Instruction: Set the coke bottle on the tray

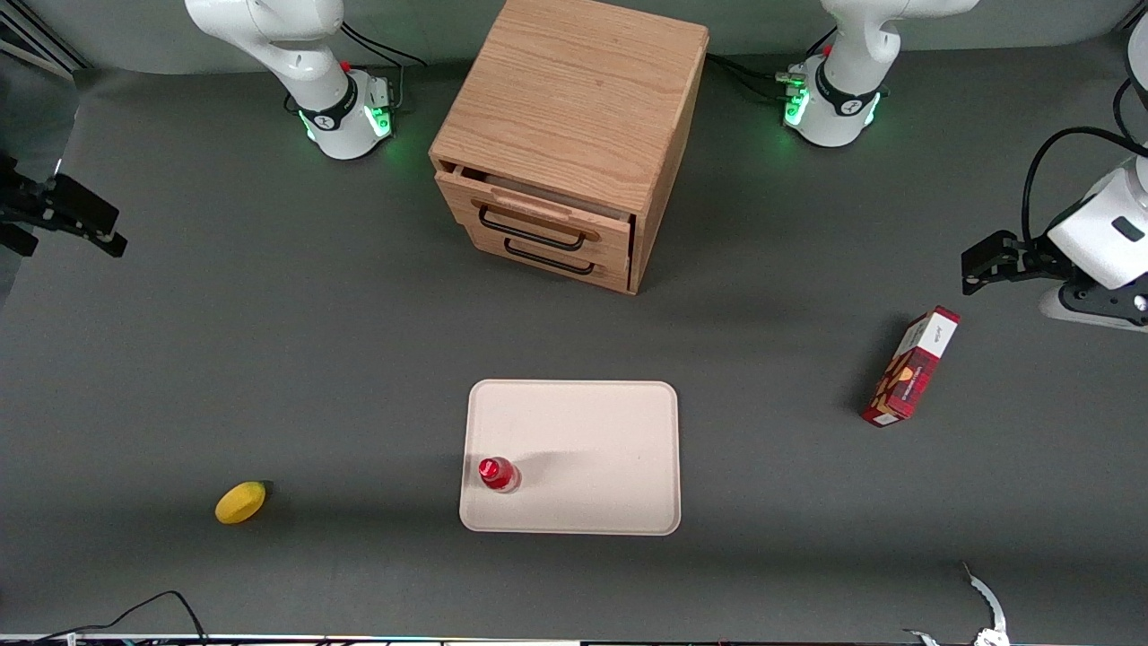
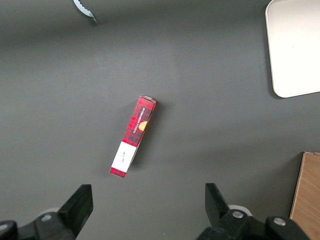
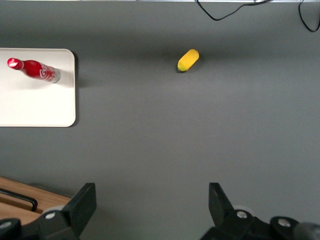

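Even, soft overhead light; sharp focus throughout; faint shadows trail the coke bottle (image 1: 498,474) and cabinet (image 1: 574,135).

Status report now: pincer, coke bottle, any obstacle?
Pincer open, empty, at working arm's table end. Coke bottle upright on tray. Nothing in the way.

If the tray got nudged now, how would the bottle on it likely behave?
The bottle stands upright near a corner of the tray, tall and narrow, so it would probably tip easily. Its round body would likely roll once down. Its glossy surface may be slippery. The tool is open, well away.
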